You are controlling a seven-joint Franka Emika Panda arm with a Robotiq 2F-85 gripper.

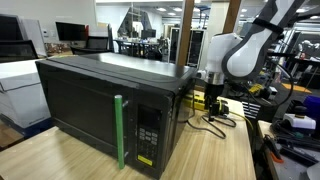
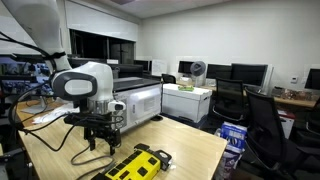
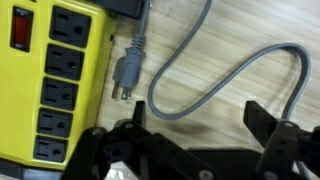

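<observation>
In the wrist view my gripper (image 3: 197, 125) is open, its two black fingertips (image 3: 258, 114) spread wide over wooden tabletop with the bend of a grey cable between them. The cable (image 3: 262, 52) loops across the wood and ends in a three-prong plug (image 3: 127, 72) lying loose. Left of the plug lies a yellow power strip (image 3: 92, 80) with several black sockets and a red switch (image 3: 20, 28). In both exterior views the gripper (image 2: 97, 140) (image 1: 212, 104) hangs a short way above the table, pointing down, near the power strip (image 2: 133, 166).
A black microwave (image 1: 105, 105) with a green handle (image 1: 119, 130) stands on the table beside the arm. More cables (image 1: 215, 120) lie under the gripper. Office chairs (image 2: 265, 120) and desks with monitors stand past the table's edge (image 2: 200, 150).
</observation>
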